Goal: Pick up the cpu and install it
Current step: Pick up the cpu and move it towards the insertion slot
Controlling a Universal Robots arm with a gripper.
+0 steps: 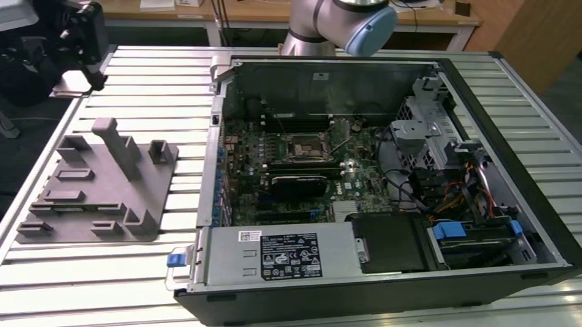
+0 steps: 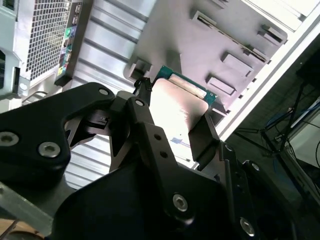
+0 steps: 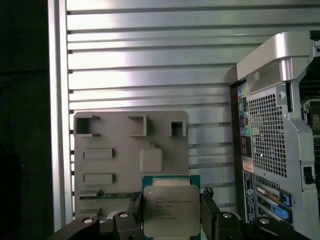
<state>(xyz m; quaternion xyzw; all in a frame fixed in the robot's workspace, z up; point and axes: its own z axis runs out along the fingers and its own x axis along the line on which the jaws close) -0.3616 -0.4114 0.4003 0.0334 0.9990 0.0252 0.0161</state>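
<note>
The cpu is up in the end effector, clear of the bench. Its pale silvery top faces the first wrist view, with a thin green rim showing along the upper edge. The end effector is clamped on it. In the second wrist view one black finger presses against one side of the chip and the other finger against the opposite side, so the cpu sits square between them.

Behind the cpu in both wrist views is the grey block, lying flat on the bench. It carries upright posts along one end and shallow rectangular pockets across its face. In the exterior view the block sits close to the bench edge on the exterior view's left.

Just beside the block, towards the exterior view's right, is the open case, lying on its side and taking up most of the rest of the bench. Its perforated rear panel, with a column of ports, faces the block.

Inside the case the motherboard lies flat, and the black square socket sits near its middle. I cannot tell from here whether the socket's frame is raised or down. A silver power supply fills the case corner nearest the bench's front edge.

The bench is slatted aluminium, its grooves running from one side to the other in the exterior view. The arm rises from the far edge, behind the case.
</note>
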